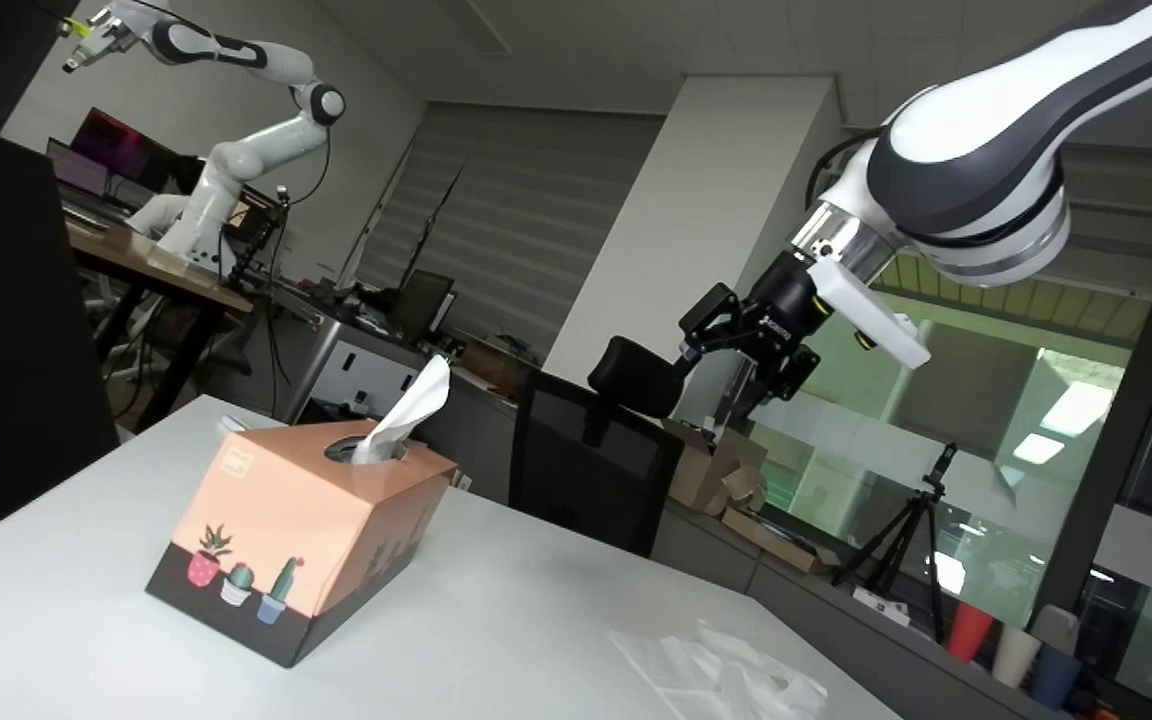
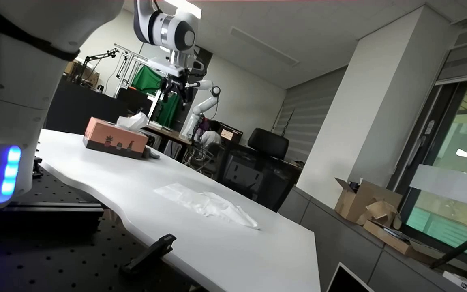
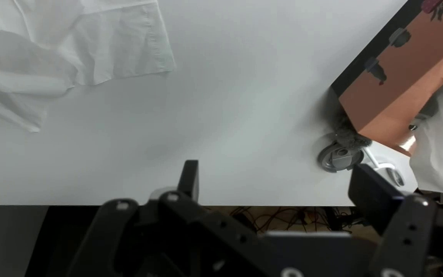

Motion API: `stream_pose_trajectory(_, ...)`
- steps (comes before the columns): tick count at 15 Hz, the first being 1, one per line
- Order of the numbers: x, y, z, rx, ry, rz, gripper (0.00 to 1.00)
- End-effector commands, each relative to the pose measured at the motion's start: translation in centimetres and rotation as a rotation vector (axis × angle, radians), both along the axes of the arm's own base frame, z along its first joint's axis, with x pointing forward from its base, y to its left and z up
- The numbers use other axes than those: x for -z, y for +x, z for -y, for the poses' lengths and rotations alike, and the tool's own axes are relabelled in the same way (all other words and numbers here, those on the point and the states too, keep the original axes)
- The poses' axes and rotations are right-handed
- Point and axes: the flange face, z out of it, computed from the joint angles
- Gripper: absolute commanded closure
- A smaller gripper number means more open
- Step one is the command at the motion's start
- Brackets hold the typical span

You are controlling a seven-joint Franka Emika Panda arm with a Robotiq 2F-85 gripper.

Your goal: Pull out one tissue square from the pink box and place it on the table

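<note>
A: Which step is showing?
B: The placing is looking complete: a crumpled tissue square (image 2: pixel 207 205) is lying on the table (image 2: pixel 249 255), well apart from the pink box (image 2: pixel 116 138).
A: And the pincer (image 3: pixel 275 175)?
B: It is hanging above the table, fingers (image 3: pixel 189 179) standing wide apart, gripping nothing. The next move is probably calling only for drawing clear, leaving the tissue square untouched.
A: What are the containers holding?
B: The pink box is holding more tissue: a white sheet (image 1: pixel 411 410) is poking up through its top opening, anything deeper not showing. Beyond the table, in an exterior view, a cardboard box (image 2: pixel 373 198) is standing with flaps open, something dark and unidentifiable sitting inside.
</note>
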Motion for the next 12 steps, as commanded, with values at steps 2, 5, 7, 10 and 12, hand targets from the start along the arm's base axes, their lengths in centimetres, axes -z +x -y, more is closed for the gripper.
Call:
stream_pose_trajectory(2, -0.16, 0.25, 0.31, 0.005, 0.001, -0.001, 0.00)
stream_pose_trajectory(5, -0.21, 0.29, 0.35, 0.006, 0.000, -0.003, 0.00)
stream_pose_trajectory(7, -0.21, 0.29, 0.35, 0.006, 0.000, -0.004, 0.00)
stream_pose_trajectory(10, -0.21, 0.29, 0.35, 0.006, 0.000, -0.004, 0.00)
stream_pose_trajectory(12, -0.21, 0.29, 0.35, 0.006, 0.000, -0.004, 0.00)
